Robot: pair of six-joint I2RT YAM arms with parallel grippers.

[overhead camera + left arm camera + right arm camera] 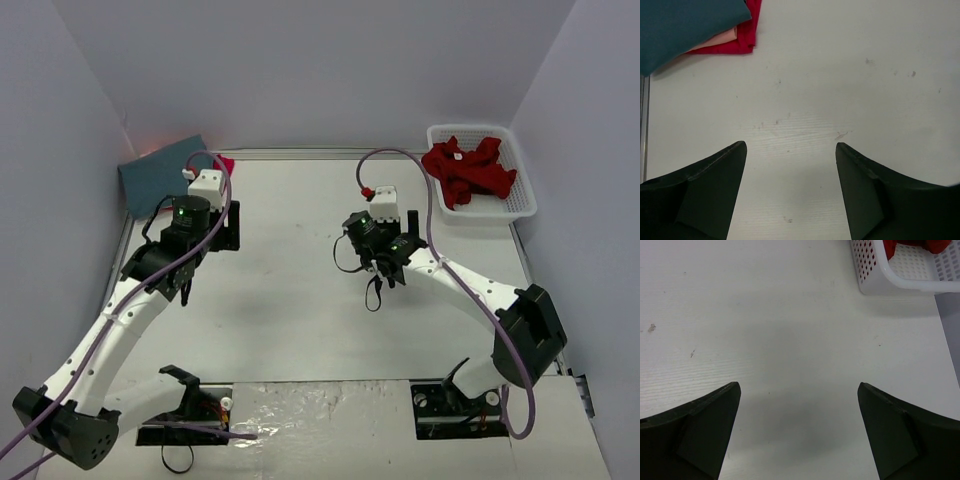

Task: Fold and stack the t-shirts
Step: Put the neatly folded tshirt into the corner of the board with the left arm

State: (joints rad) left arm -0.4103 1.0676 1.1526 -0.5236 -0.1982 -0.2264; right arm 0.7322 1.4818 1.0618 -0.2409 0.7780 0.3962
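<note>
Remainder, a crumpled dark red cloth t-shirt (468, 172), lies in the white lattice plastic basket (520, 205) ahead and right of the nearer right gripper (797, 385), which stands spread and empty, like the left gripper (790, 145), with the folded slate-blue-topped cloth stack (685, 25) ahead-left of it.

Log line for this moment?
left hand: open, empty | right hand: open, empty | stacked far-left: slate-blue t-shirt over salmon-pink t-shirt over crimson t-shirt | red t-shirt: crumpled in basket

Both arms (110, 335) have white links, black joints (530, 335) and thin lilac cables (432, 200).
</note>
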